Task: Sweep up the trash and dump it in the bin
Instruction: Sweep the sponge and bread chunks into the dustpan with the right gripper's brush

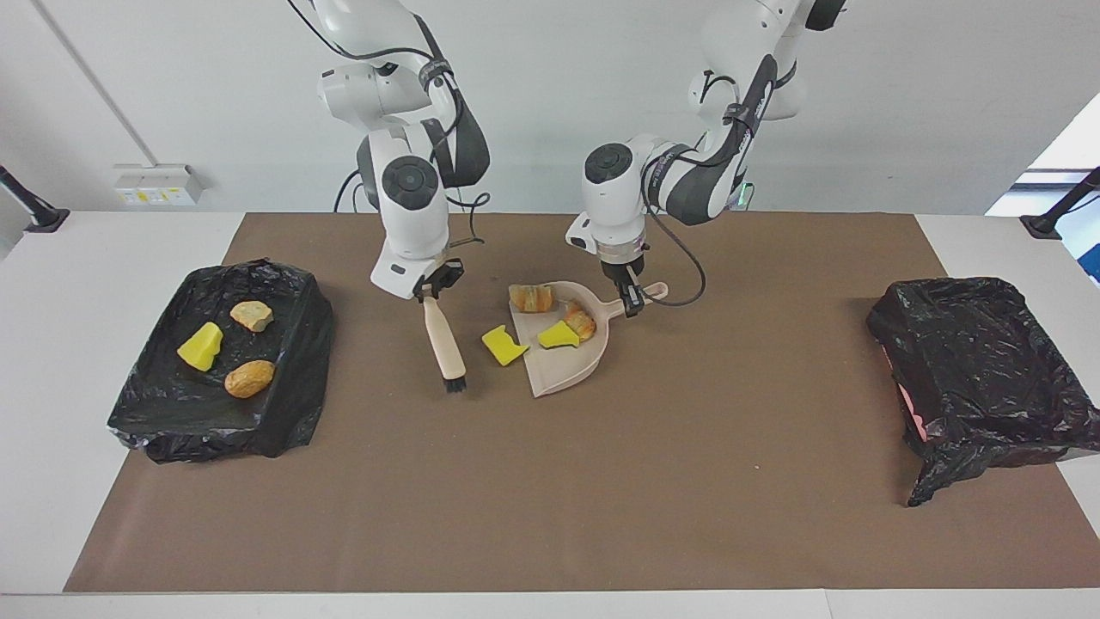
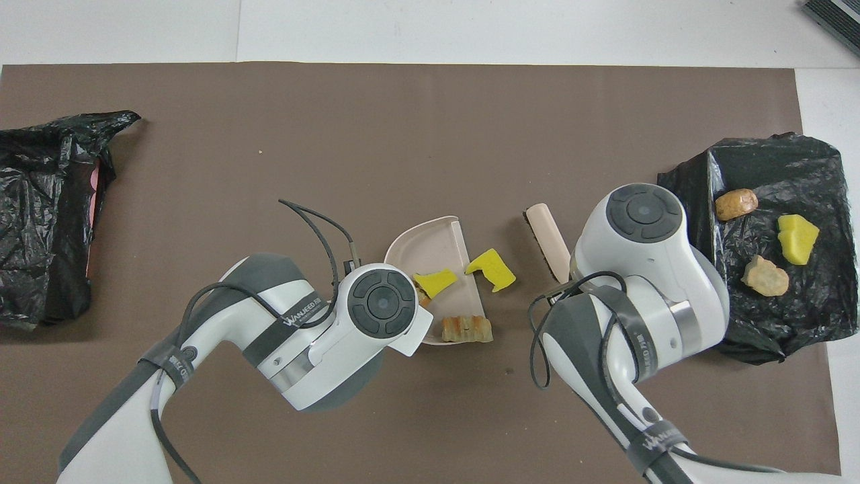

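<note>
Here the right gripper (image 1: 432,290) is clamped on the upper end of the pale wooden hand brush (image 1: 443,342), whose long axis runs away from the robots, its black bristles held just above the brown paper mat (image 1: 550,481) that covers the worktop. The left gripper (image 1: 633,301) is closed on the short handle of the beige plastic dustpan (image 1: 563,371), which lies flat with its open lip turned toward the brush.

The move turns on the loose yellow foam wedge (image 1: 504,344): it lies on the mat between bristles and lip, just beside the lip, so the right arm's brush is the tool nearer to it and the push should run toward the left arm's end of the worktop, across the brush's long axis.

Inside the pan sit another yellow foam scrap (image 1: 559,335) and two tan bread-like lumps (image 1: 533,297), one at the rim nearer the robots. The black-bagged bin (image 1: 296,378) at the right arm's end holds a yellow wedge and two tan lumps; a second black-bagged bin (image 1: 980,370) stands at the left arm's end.

The arm cuffs carry pale lettering, too uncertain to read.
</note>
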Robot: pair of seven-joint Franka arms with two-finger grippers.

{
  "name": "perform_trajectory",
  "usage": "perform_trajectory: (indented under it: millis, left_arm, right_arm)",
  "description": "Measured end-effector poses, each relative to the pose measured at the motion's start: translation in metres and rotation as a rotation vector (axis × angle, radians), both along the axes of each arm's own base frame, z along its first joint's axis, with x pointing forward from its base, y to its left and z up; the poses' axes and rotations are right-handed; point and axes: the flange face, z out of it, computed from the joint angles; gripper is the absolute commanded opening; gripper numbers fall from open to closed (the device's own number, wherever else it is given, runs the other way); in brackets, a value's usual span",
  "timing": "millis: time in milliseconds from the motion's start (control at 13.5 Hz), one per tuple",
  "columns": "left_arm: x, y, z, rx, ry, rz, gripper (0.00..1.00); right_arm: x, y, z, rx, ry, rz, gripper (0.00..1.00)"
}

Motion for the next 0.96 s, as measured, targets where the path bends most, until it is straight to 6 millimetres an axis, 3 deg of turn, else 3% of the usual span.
perform_trajectory:
  millis: [148, 297, 445, 964]
  left_arm:
    - [0.0, 0.0, 0.0, 0.0, 0.0, 0.0, 0.0]
    - [0.0, 0.0, 0.0, 0.0, 0.0, 0.0, 0.0]
    - [0.002, 0.002, 0.0, 0.001, 0.001, 0.002, 0.0]
    - [0.009, 0.012, -0.001, 0.004, 0.012, -0.034, 0.0]
  right_arm:
    - [-0.016, 0.023, -0.021, -0.011, 0.018, 0.001, 0.0]
    - [-0.032, 0.056, -0.021, 0.042, 0.041, -0.059, 0.0]
    - [-0.04, 0.075, -0.019, 0.137, 0.087, -0.13, 0.0]
    - [-0.041, 0.088, -0.011, 0.243, 0.126, -0.207, 0.0]
